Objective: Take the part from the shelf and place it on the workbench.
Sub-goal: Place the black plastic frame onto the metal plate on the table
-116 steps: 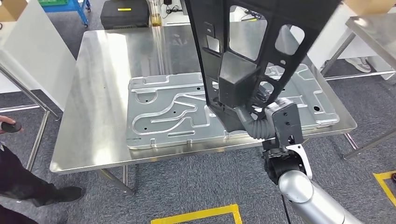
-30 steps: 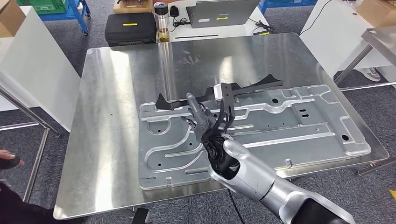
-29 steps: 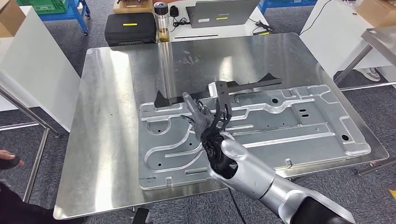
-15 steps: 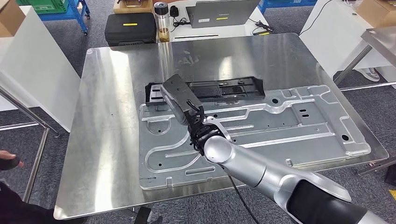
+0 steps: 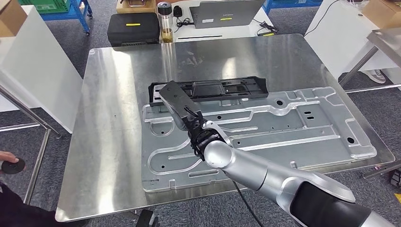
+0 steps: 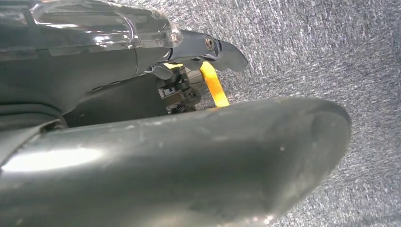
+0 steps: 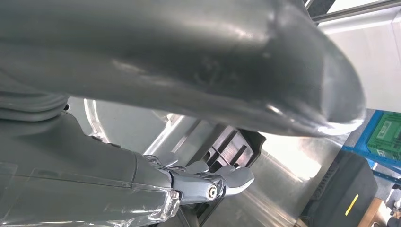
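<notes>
The black plastic part (image 5: 222, 89) lies flat on the steel workbench (image 5: 118, 94), along the far edge of a large stamped silver panel (image 5: 293, 127). My right hand (image 5: 177, 108) hovers over the part's left end with its grey back cover turned up. In the right wrist view the right hand (image 7: 118, 156) has thumb and fingers (image 7: 213, 182) spread with nothing between them, and the part (image 7: 231, 142) lies beyond. My left hand (image 6: 142, 94) hangs over grey carpet, fingers apart and holding nothing.
Behind the workbench stand a black case (image 5: 130, 28), a bottle (image 5: 165, 21) and a laptop (image 5: 222, 12). Another steel table (image 5: 383, 33) is at the right, a white panel at the left. A person's hand (image 5: 9, 165) holds a black disc at the left edge.
The part, held upright by my right hand 3.9 s ago, stood on edge a second ago and now lies flat. My right hand has let go and turned its back upward.
</notes>
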Controlling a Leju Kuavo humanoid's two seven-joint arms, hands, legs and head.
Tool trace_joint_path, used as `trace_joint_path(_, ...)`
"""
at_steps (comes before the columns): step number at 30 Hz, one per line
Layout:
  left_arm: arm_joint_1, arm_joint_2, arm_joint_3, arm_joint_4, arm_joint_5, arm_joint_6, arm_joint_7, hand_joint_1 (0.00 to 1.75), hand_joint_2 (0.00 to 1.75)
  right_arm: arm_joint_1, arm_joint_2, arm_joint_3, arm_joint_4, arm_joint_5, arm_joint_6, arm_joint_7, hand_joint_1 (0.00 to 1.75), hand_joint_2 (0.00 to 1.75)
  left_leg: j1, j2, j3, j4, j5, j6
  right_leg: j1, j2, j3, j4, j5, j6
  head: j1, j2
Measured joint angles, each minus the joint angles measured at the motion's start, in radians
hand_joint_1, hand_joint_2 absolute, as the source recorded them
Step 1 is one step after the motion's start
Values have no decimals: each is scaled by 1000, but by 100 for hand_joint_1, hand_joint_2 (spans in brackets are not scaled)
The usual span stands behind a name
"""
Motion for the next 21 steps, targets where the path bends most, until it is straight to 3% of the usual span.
trace_joint_path(10,0,0,0,0,0,-2,0,0,0,0,0,8,0,5,6,3,0,0,0,0,0,0,0,0,0,0,0,-1,0,0,0,0)
trace_joint_path(14,0,0,0,0,4,-10,-2,0,0,-8,-10,7,-3,69,39,58,0,0,0,-3,0,0,0,0,0,-1,0,-1,0,0,0,0)
trace_joint_path(18,3,3,0,0,17,-10,-7,0,0,-15,-54,-10,-28,117,40,111,0,0,0,-10,1,0,1,1,0,-6,2,-2,0,0,0,0)
trace_joint_path(21,8,8,1,1,45,2,17,0,0,7,-102,-48,-82,152,-22,89,0,0,-2,-28,5,2,6,9,-3,-10,9,-12,7,11,-2,0)
